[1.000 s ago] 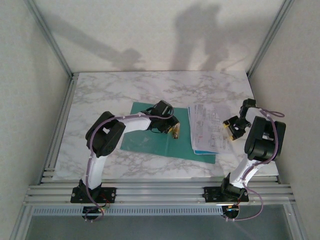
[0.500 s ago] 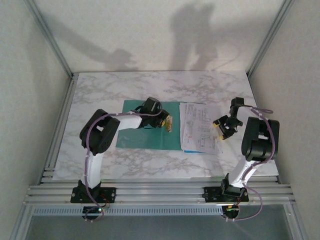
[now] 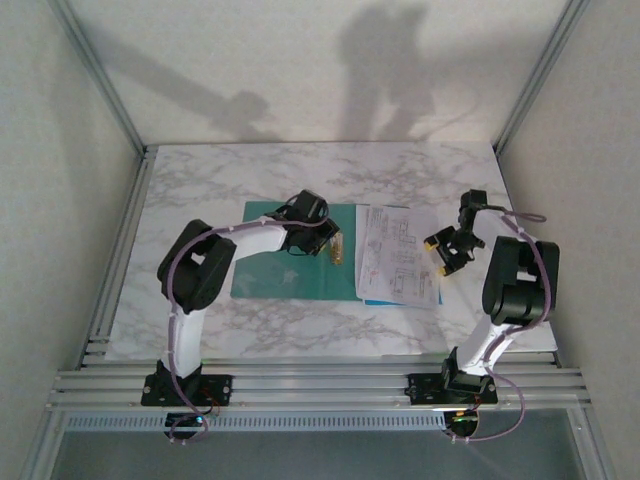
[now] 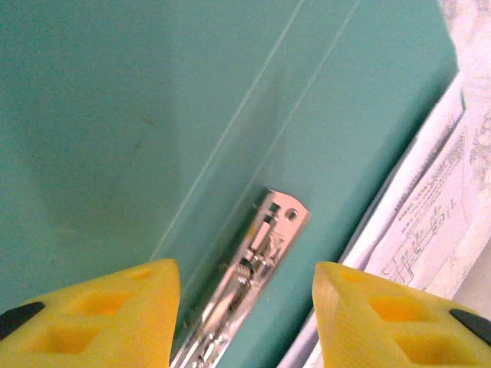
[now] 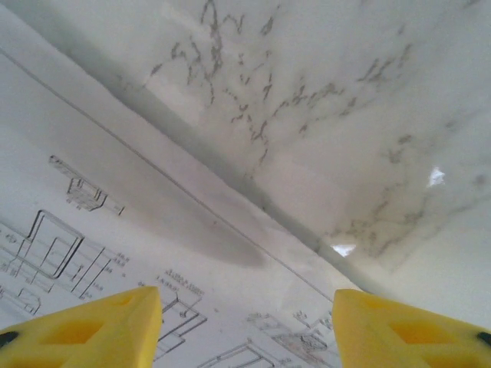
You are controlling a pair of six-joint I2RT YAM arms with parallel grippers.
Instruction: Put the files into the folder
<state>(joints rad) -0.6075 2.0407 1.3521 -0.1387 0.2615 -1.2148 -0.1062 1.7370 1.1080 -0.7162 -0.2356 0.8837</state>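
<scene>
1. L claw (image 4: 245,307) hung part open, empty, over teal folder (image 4: 115,115) by its metal clip (image 4: 265,245).
2. R claw (image 5: 245,326) also part open, above files (image 5: 115,253), which lay just right of clip.
3. Step, I reckoned: seating sheets. Next: nudge 'em left, gently.

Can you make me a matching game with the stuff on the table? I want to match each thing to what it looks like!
Things:
1. folder
2. files
3. metal clip
4. table

Looks:
A. white with printed drawings
B. shiny silver
C. teal-green
D. pale marble with grey veins

Right pairs: 1-C, 2-A, 3-B, 4-D.
</scene>
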